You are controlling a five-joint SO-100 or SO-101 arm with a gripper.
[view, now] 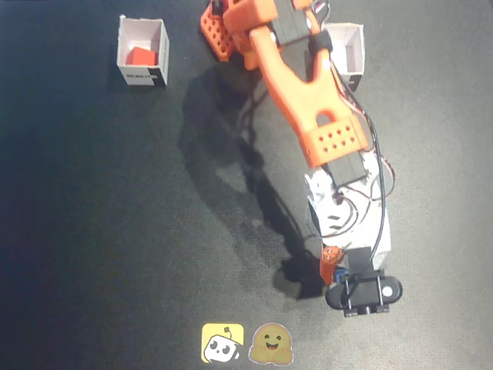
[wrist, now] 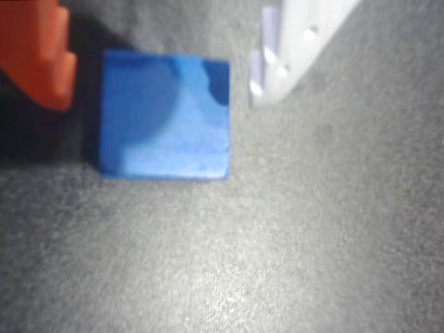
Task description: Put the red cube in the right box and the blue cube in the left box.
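Over on the left of the fixed view, the red cube (view: pixel 141 56) already sits in a white box (view: pixel 142 51), so that half looks done. Black print low on its wall is too small to read. Further right, the other box (view: pixel 346 48) peeks out behind the arm (view: pixel 296 81). Wrist view: blue cube (wrist: pixel 164 115) sits on the table (wrist: pixel 291 236) between the jaws, orange finger (wrist: pixel 38 52) left, white one (wrist: pixel 295 41) right, open, neither clearly touching. Two cartoon stickers (view: pixel 245 344) below, no text.
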